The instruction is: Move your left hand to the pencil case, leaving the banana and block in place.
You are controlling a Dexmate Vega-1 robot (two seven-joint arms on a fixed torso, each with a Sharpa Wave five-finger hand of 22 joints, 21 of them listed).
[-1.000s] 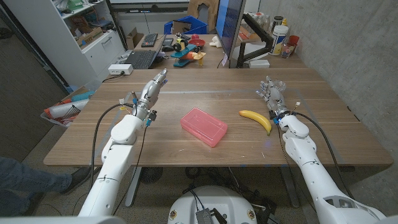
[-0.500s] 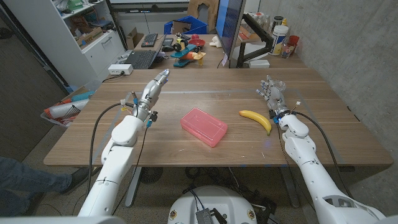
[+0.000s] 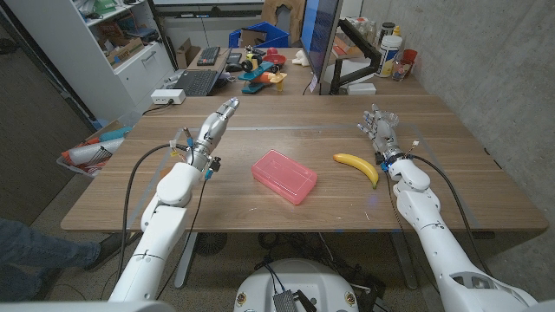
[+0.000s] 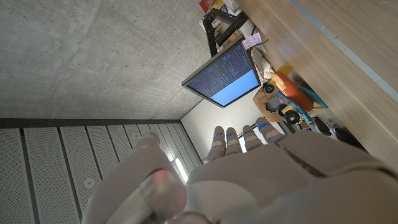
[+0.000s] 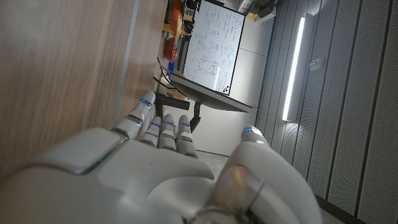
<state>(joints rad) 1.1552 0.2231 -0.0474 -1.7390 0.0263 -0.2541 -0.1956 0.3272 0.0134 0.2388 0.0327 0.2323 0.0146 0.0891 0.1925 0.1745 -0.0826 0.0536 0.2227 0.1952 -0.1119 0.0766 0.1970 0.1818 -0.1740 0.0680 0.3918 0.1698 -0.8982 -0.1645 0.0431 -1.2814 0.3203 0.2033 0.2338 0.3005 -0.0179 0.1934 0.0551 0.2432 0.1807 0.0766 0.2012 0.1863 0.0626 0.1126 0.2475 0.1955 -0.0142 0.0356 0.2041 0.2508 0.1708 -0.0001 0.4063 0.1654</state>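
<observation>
From the head camera, your left hand (image 3: 214,124) hangs empty, fingers straight and together, left of the pink pencil case (image 3: 284,176) at table centre. The banana (image 3: 358,165) lies beside your right hand (image 3: 380,132), fingers loosely spread. Your left wrist camera catches the monitor (image 4: 226,76).

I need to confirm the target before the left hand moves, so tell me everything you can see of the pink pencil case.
The pencil case is a pink, translucent-looking box, seemingly plastic, rectangular with rounded corners and a lid that appears closed. It lies flat near the middle of the wooden table, turned at an angle to the table's edges. Nothing touches it: the left hand is raised off to its left, and the banana lies apart on its right.
</observation>
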